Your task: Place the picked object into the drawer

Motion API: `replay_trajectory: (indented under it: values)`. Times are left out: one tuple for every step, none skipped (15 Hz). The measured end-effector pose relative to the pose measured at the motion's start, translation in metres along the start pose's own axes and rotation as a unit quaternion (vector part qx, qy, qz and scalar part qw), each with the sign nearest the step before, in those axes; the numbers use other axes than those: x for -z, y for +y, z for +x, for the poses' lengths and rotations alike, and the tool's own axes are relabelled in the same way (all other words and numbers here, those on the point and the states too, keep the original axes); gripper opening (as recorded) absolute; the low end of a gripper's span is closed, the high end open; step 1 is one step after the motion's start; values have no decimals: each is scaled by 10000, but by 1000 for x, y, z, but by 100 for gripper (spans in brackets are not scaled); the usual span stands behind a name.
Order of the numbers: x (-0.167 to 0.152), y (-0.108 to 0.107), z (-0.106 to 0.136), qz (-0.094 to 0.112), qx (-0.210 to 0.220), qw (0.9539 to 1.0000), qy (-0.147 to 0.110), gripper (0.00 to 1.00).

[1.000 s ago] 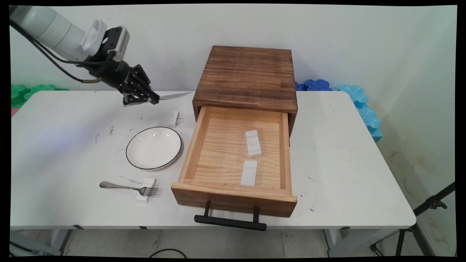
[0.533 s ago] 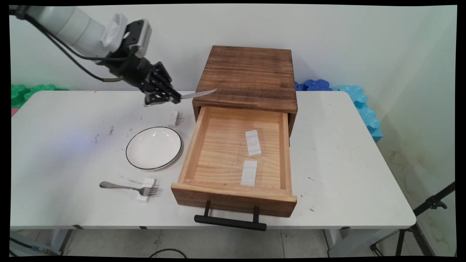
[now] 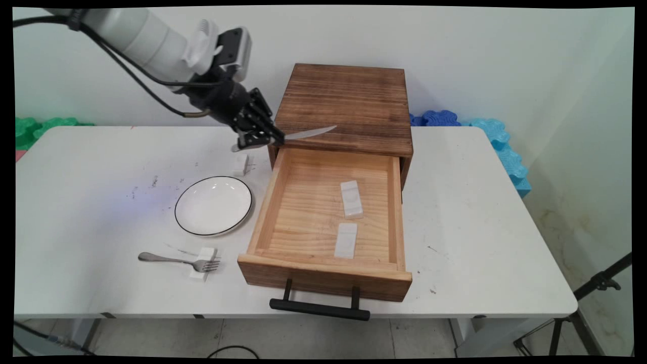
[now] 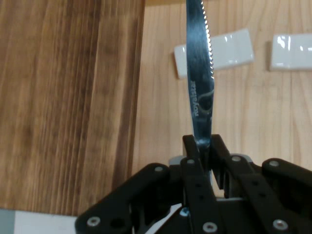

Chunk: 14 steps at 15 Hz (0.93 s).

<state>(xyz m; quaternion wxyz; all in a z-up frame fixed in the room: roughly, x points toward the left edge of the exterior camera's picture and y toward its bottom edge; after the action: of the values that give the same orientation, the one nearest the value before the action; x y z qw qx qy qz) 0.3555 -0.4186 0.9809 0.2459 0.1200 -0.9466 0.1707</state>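
At the near edge of the white desk [image 3: 480, 242], the black handle [image 3: 319, 308] of the open wooden drawer [image 3: 323, 275] is jutting out over the edge; to the drawer's left, a fork [image 3: 177, 261] is lying with its tines on a small white rest [image 3: 203, 263]; a little farther back, a white plate [image 3: 213, 205] with a dark rim is sitting just beside the drawer's left wall, not touching it. Inside the drawer, two white rests are lying apart from each other, the nearer rest [image 3: 346, 240] toward the front wall and the farther rest [image 3: 352, 199] behind it; in the hand view they are showing as the left block [image 4: 214, 52] and the right block [image 4: 291, 51] on the pale drawer floor. Behind the plate, another small white block [image 3: 241, 164] is standing on the desk just beside the drawer's back left corner. Above that corner, the pincer [image 3: 264, 139] is hanging in the air, clenched on the handle end of a knife [image 3: 306, 134]; the blade is sticking out to the picture's right from the fingertips, roughly level, lying over the seam between the drawer's back edge and the dark wooden cabinet [image 3: 349, 106]; in the hand view the knife blade [image 4: 201, 73] is standing on edge between the pincer's fingers [image 4: 191, 148], serrations facing right, with its tip running out of the picture's top. The knife is clear of the desk and the drawer floor.
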Motion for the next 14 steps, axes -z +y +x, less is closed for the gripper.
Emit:
replay_trajectory:
  values:
    - [-4,1,5,4,9,10000,1,0]
    - [-10,2,13,7,20,10000,1,0]
    - [-16,3,20,13,41,10000,-3,0]
    - [-21,4,25,14,60,10000,-6,0]
    - [-25,5,30,14,79,10000,-9,0]
    - [-31,5,35,15,105,9999,-15,0]
    - [-37,5,40,12,138,9999,-24,0]
    - [-41,5,44,10,163,9999,-31,0]
    - [-49,6,49,5,203,9998,-44,0]
    - [-54,6,52,-2,227,9997,-50,0]
    - [-57,6,53,-6,242,9997,-54,0]
    - [-62,7,56,-15,264,9996,-59,0]
    - [-68,7,58,-24,291,9996,-67,0]
    - [-73,7,60,-31,314,9995,-74,0]
